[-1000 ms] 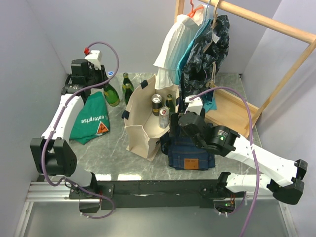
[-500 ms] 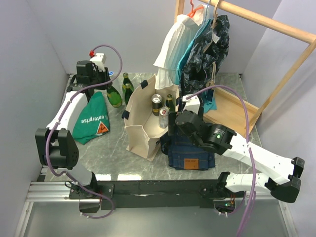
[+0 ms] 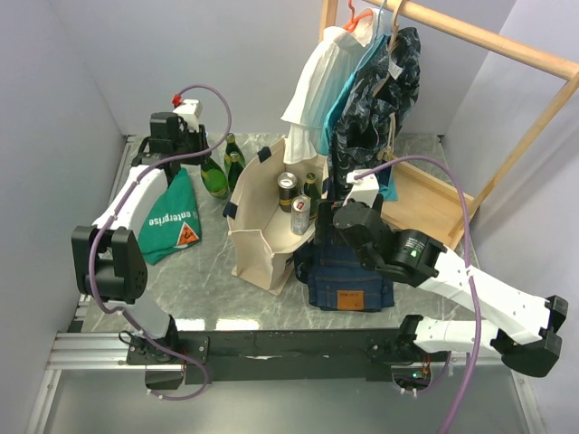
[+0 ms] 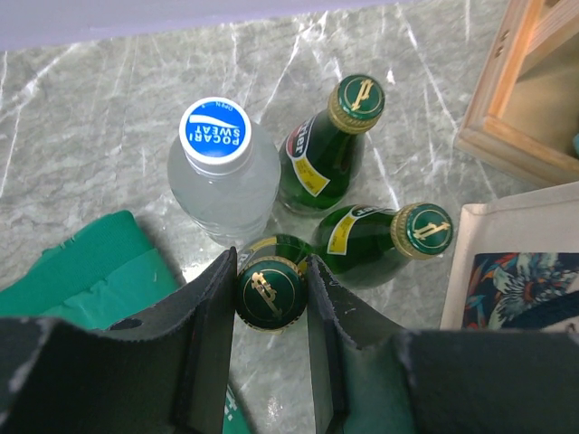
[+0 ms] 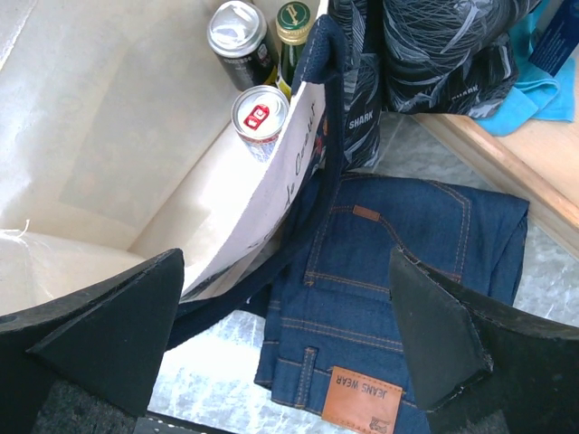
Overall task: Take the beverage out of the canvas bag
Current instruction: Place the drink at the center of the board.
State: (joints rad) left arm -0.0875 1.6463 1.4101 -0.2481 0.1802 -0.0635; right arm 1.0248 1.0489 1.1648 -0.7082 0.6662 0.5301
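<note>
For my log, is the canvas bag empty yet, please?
Not empty: a dark can, a red-tabbed can and a green bottle stand inside.

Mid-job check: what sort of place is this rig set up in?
Likely a staged lab cell, not a real home: plain grey walls close around a marble-look table, with a wooden clothes rack and green bottles as props.

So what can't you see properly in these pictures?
Left wrist view: fingers of the left gripper hide most of the green bottle they clamp.
Top view: the left gripper hides the blue-capped bottle.
Right wrist view: the open right gripper is cut off by the bottom edge; the bag hides part of the jeans.
</note>
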